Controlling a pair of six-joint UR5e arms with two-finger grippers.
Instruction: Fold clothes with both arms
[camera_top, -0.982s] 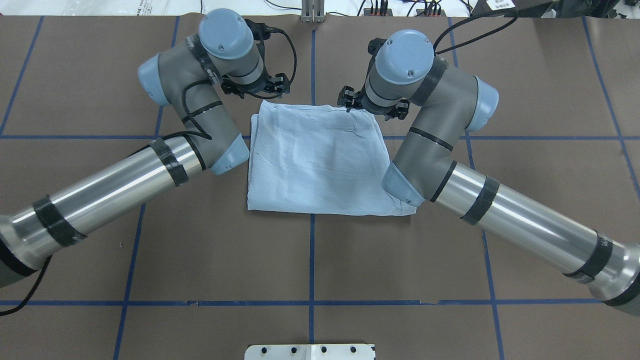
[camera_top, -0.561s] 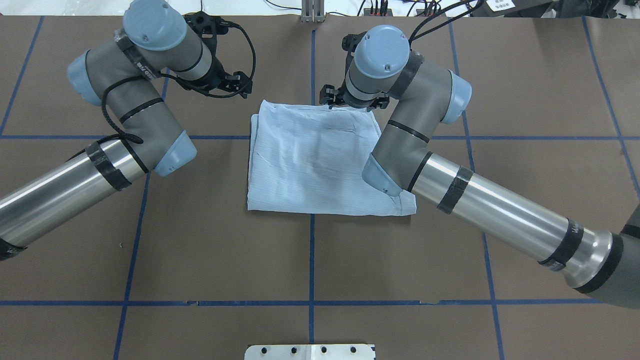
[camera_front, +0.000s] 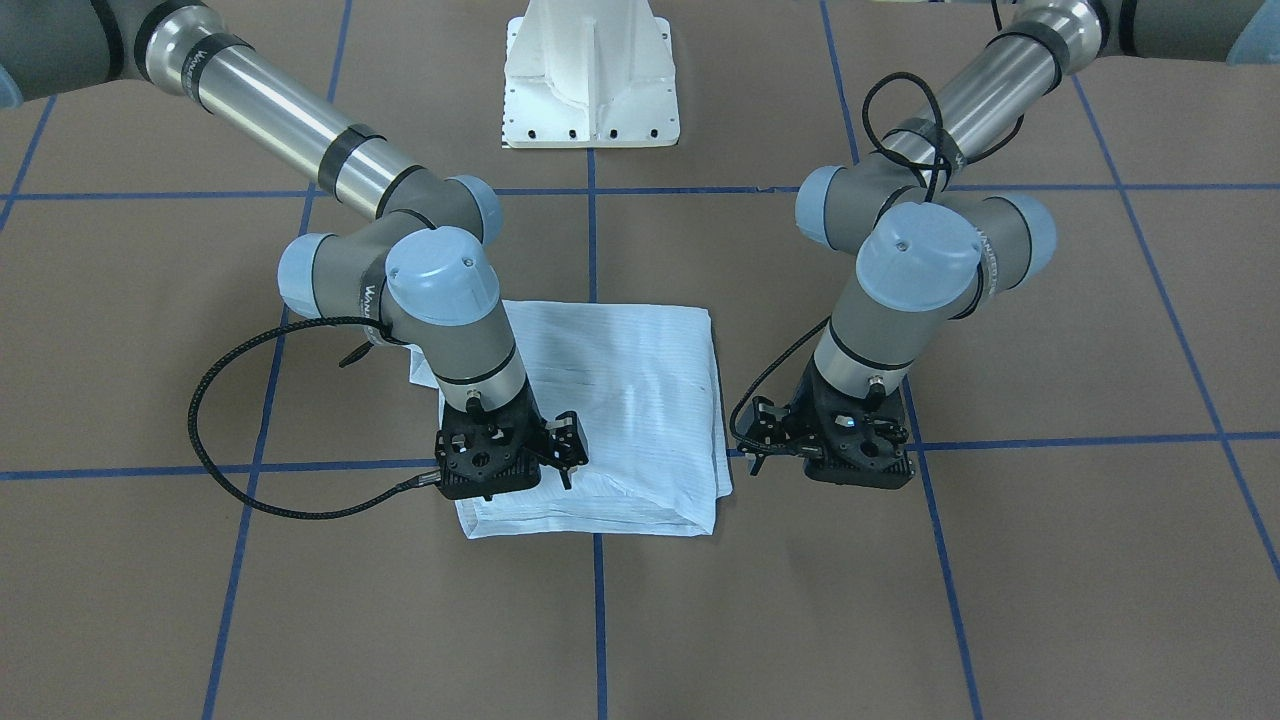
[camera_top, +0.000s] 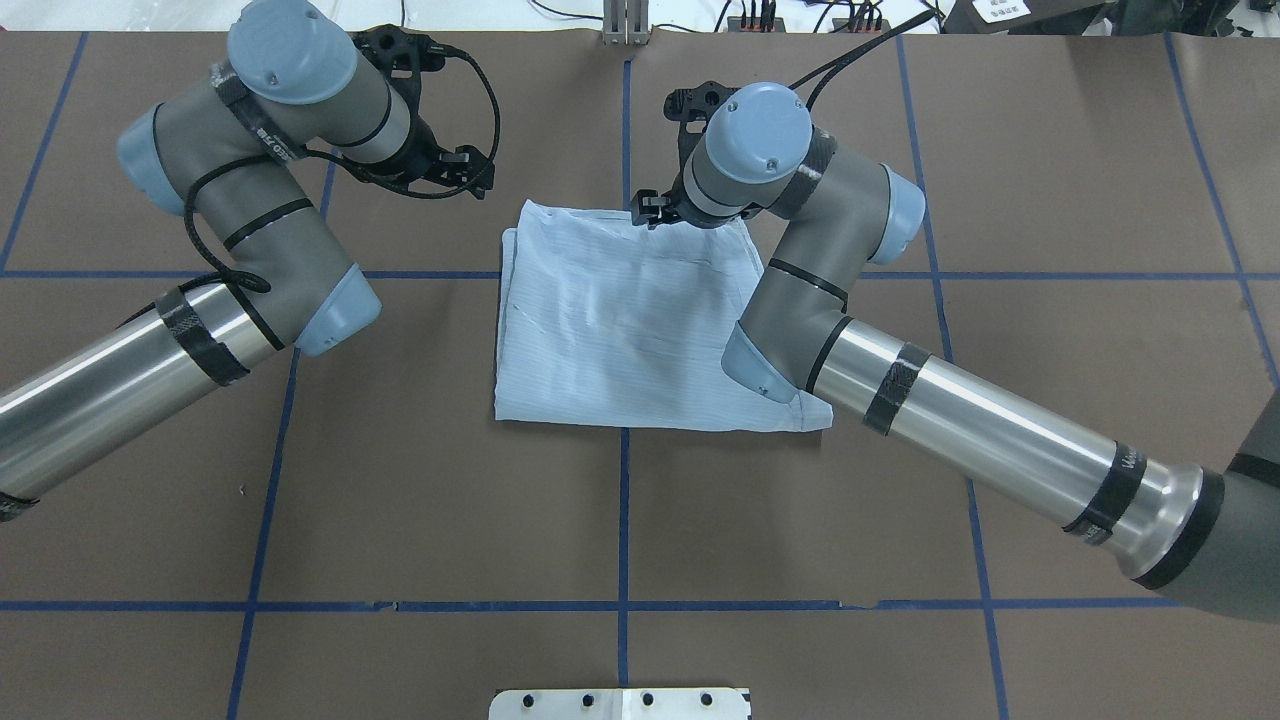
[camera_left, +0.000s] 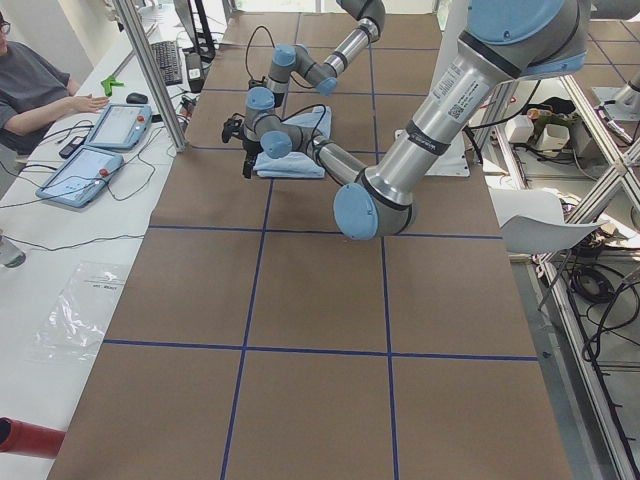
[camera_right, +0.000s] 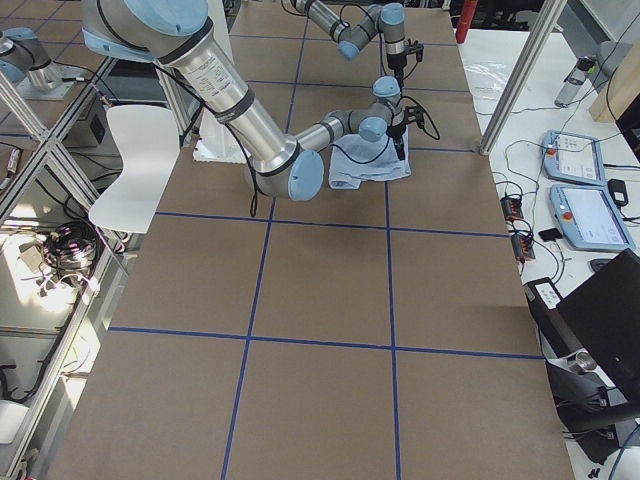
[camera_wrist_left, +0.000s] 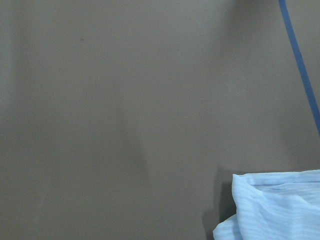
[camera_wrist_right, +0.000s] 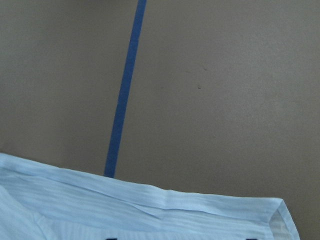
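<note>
The clothes are one light blue striped shirt folded into a flat rectangle at the middle of the brown table; it also shows in the front view. My right gripper hangs open low over the shirt's far edge, with nothing between its fingers. The right wrist view shows that hem just below the camera. My left gripper stands open beside the shirt's far left corner, apart from it. A corner of the shirt shows in the left wrist view.
Blue tape lines grid the table. The white pedestal base stands at the robot's edge. A person sits at a side bench with tablets. A white chair stands beside the table.
The left arm has swung leftward away from the shirt's far edge. The right gripper has slid left along that edge. The shirt lies as before.
</note>
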